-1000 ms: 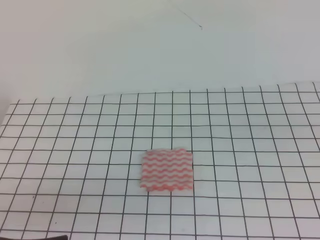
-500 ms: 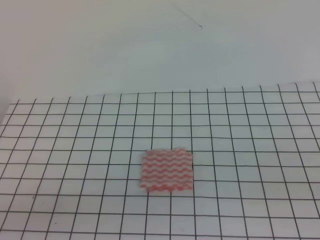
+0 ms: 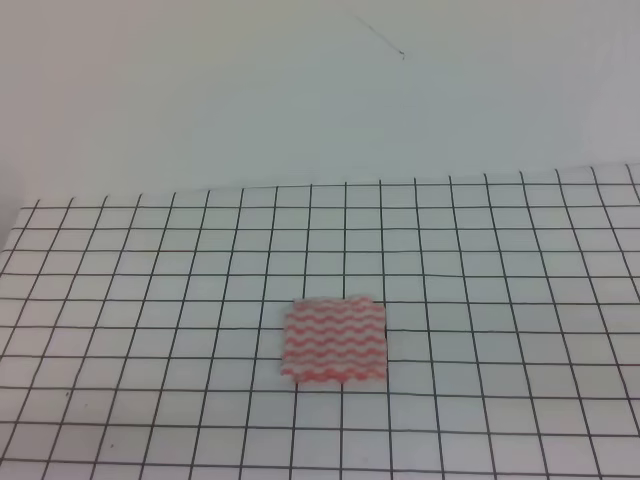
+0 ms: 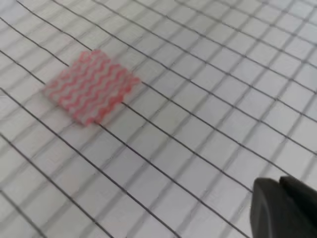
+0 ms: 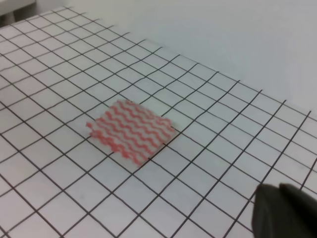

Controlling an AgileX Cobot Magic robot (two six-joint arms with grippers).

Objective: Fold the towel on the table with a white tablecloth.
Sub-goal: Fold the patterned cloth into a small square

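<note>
While the towel (image 3: 334, 340) lies small and flat mid-desk (image 3: 520, 300), seemingly already folded, both end effectors (image 4: 285, 208) (image 5: 285, 210) hang well apart from it, their spread impossible to tell.

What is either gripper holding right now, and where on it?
Nothing is held. The towel lies flat on the table, untouched. Only a dark bit of each gripper shows at the wrist views' corners, well away from it.

Bright, even light; left-wrist view blurred.
</note>
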